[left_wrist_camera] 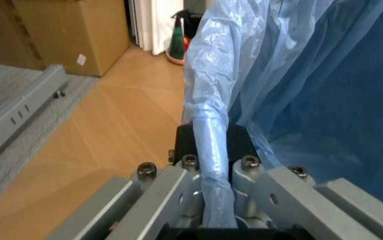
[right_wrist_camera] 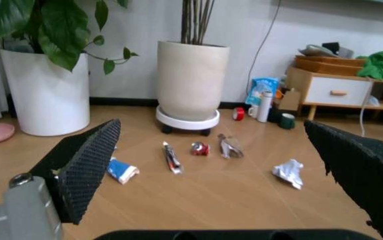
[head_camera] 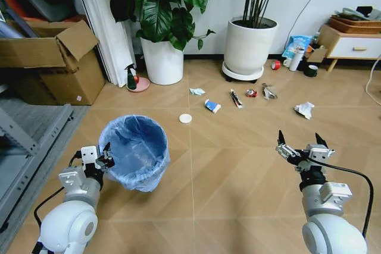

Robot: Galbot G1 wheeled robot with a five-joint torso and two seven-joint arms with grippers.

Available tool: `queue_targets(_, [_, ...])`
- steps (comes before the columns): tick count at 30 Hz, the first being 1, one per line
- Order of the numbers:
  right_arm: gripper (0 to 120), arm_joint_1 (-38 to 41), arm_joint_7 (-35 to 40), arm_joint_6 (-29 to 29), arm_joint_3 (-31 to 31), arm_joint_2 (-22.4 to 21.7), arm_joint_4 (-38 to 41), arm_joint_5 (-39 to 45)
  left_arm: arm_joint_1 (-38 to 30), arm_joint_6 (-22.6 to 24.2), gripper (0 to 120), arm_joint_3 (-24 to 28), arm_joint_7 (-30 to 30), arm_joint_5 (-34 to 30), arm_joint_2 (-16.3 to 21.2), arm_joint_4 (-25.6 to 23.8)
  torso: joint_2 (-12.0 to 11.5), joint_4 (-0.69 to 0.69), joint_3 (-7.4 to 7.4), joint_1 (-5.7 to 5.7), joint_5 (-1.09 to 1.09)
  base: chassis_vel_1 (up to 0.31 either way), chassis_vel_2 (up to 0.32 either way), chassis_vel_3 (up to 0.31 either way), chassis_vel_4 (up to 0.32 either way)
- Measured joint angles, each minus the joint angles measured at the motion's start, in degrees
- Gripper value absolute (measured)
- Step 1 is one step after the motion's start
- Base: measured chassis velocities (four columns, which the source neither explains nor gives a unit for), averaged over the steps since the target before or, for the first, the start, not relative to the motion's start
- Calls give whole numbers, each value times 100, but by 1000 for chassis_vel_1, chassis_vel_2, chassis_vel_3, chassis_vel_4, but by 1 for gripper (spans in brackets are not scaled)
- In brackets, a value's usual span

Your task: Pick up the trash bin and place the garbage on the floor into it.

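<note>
The trash bin [head_camera: 136, 151] is held upright off the floor [head_camera: 238, 171], mouth pointing straight up, and the left gripper [head_camera: 106, 157] is pinched on its rim on the bin's left side, with the blue bag bunched between the fingers [left_wrist_camera: 241, 170]. The right gripper [head_camera: 302, 145] hangs well off to the other side, fingers spread wide, holding nothing. Out past it the garbage is strewn: crumpled paper [head_camera: 305, 109], a blue-white packet [head_camera: 212, 106], a thin dark wrapper [head_camera: 236, 98] lying lengthwise away from the robot, a red can [head_camera: 252, 93], a white disc [head_camera: 186, 118]. Two white plant pots [head_camera: 250, 46] stand behind the litter.
</note>
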Motion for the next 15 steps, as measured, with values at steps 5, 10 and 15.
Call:
queue_targets(5, [100, 9, -2, 4, -3, 10, -5, -3, -5, -3, 0, -12, 1, -3, 4, 0, 0, 0, -1, 0, 0, -171, 259, 178, -269])
queue_targets(10, [100, 10, -5, 10, -4, 14, -9, -4, -7, -3, 0, -14, 2, -4, 2, 0, 0, -1, -1, 0, -1, -166, 281, 166, -286])
queue_targets(15, [100, 7, -10, 16, -11, 17, -12, -5, 9, -11, 0, -12, 4, 9, -10, 0, 0, 1, 0, 0, 0, -160, 299, 177, -304])
